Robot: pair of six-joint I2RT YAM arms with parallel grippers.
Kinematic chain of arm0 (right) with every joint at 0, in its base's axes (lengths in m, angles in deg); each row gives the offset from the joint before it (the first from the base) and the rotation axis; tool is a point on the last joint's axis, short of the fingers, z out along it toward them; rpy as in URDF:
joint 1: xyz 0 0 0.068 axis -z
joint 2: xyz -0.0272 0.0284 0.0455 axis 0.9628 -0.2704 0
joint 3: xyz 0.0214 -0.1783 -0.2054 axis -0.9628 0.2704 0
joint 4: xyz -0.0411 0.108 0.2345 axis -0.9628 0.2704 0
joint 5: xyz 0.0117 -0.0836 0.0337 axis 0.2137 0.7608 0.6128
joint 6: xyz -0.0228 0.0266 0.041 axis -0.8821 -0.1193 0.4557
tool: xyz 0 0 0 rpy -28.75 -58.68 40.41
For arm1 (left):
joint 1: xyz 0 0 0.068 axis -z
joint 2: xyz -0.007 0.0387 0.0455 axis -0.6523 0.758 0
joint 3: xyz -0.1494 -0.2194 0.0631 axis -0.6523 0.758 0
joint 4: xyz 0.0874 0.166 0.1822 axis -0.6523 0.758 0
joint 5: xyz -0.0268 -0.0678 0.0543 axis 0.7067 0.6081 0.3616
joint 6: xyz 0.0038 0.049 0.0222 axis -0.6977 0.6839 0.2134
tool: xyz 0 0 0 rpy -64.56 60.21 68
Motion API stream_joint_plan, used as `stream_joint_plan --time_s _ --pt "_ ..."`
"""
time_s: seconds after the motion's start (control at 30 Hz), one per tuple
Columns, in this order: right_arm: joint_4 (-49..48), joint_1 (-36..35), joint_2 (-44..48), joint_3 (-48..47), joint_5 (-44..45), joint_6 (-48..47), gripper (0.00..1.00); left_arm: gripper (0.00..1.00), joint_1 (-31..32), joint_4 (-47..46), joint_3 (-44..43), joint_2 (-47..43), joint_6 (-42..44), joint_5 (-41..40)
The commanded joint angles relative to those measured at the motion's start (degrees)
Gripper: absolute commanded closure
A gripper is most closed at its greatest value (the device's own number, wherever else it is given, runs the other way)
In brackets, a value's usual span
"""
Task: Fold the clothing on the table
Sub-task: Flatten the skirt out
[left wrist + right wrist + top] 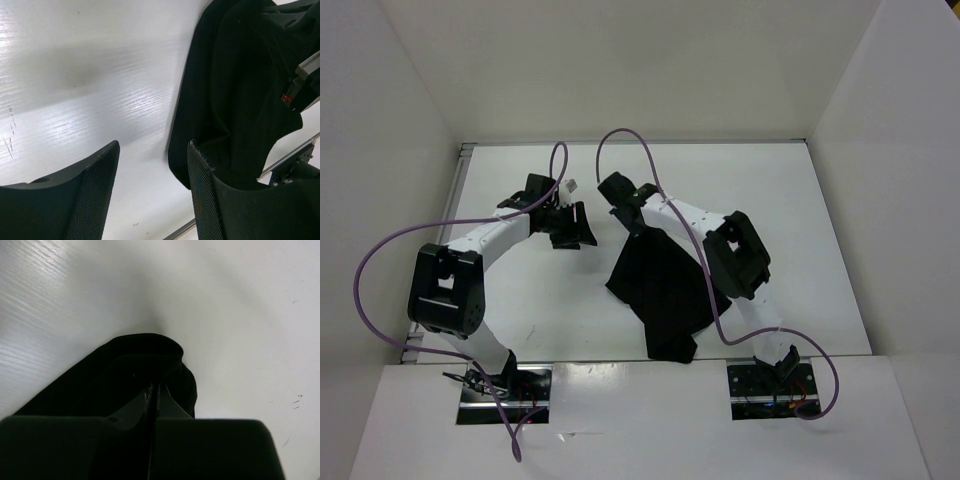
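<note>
The clothing (665, 285) lies right of centre on the worktop (560, 300), its far corner apparently pinched in the closed right pincer (154, 392). The left pincer (153, 149) stands open, empty, just left.

Bright, even overhead light fills the top view, with glare on the large flat white surface (560, 300) at six o'clock. The left wrist view shows streaky sheen at centre, soft grey shadow at ten o'clock. In the soft right wrist view, the plain black fabric garment (100, 375) is featureless.
</note>
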Motion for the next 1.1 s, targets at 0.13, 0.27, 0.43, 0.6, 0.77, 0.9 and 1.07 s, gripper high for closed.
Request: stream_joint_plan --time_s 0.13,0.27,0.43,0.6,0.77,0.9,1.07 --pt "-1.7 -0.1 9.4 -2.6 12.7 2.5 1.0 0.36 -0.4 0.2 0.1 -0.7 1.3 0.3" --pt "-0.4 2.3 15.2 -5.9 18.3 5.4 1.0 0.36 -0.4 0.2 0.1 -0.7 1.3 0.3" --pt "0.3 2.3 17.4 -8.9 33.0 9.5 1.0 0.36 -0.4 0.2 0.1 -0.7 1.3 0.3" --pt "3.6 1.7 17.4 -13.4 30.3 9.4 1.0 0.36 -0.4 0.2 0.1 -0.7 1.3 -0.3" --pt "7.0 -3.5 17.4 -14.7 10.3 6.4 1.0 0.36 -0.4 0.2 -0.5 -0.7 1.3 -2.2" --pt "8.4 -6.3 20.0 -17.5 1.4 5.8 1.0 0.36 -0.4 0.7 -0.5 -1.3 0.8 -3.6" --pt "8.4 -4.2 29.5 -22.7 -1.4 9.0 1.0 0.36 -2.6 -0.4 0.7 -4.4 0.3 -4.1"
